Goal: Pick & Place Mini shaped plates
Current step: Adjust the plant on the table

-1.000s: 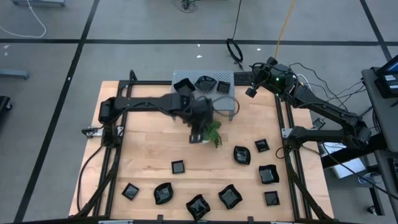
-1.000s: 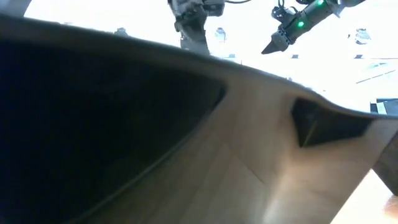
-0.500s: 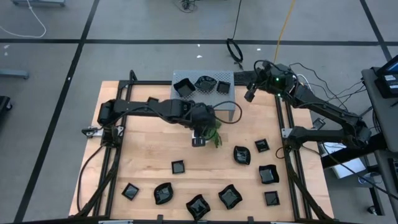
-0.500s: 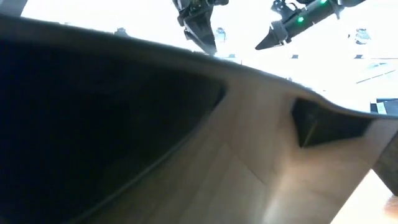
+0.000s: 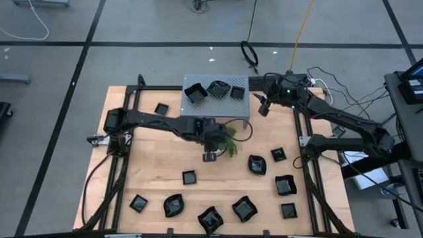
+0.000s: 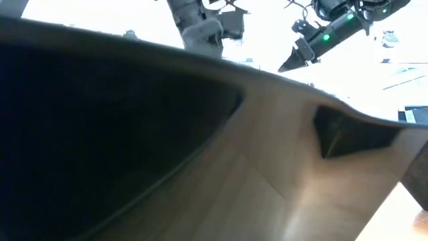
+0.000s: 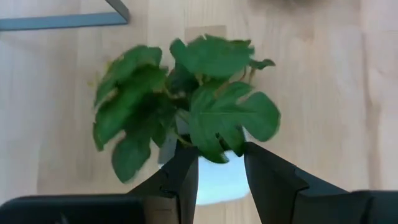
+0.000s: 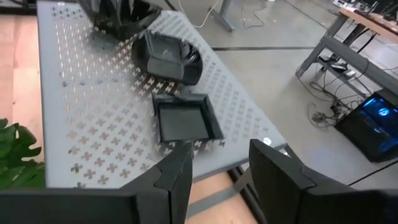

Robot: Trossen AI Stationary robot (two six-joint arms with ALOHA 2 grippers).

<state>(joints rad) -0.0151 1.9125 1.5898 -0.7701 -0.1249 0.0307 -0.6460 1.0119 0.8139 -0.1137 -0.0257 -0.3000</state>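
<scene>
Left gripper (image 5: pixel 210 155), jaws apart & empty, has swung down off the grey perforated stand (image 5: pixel 243 108) to hover over the leafy plant (image 5: pixel 227 141), suggesting a drop-off is done w/ three mini plates (image 5: pixel 195 93) now on the stand, approx. ten on the wooden table (image 5: pixel 158 162); right gripper (image 5: pixel 263 106), also open, waits by the stand's edge.

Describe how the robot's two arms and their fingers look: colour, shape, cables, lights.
Both arms are dark, slim and jointed. The left gripper ends in two flat, black, angular fingers; the right gripper matches. A green light glows on the right arm, and black cables trail from it.
</scene>
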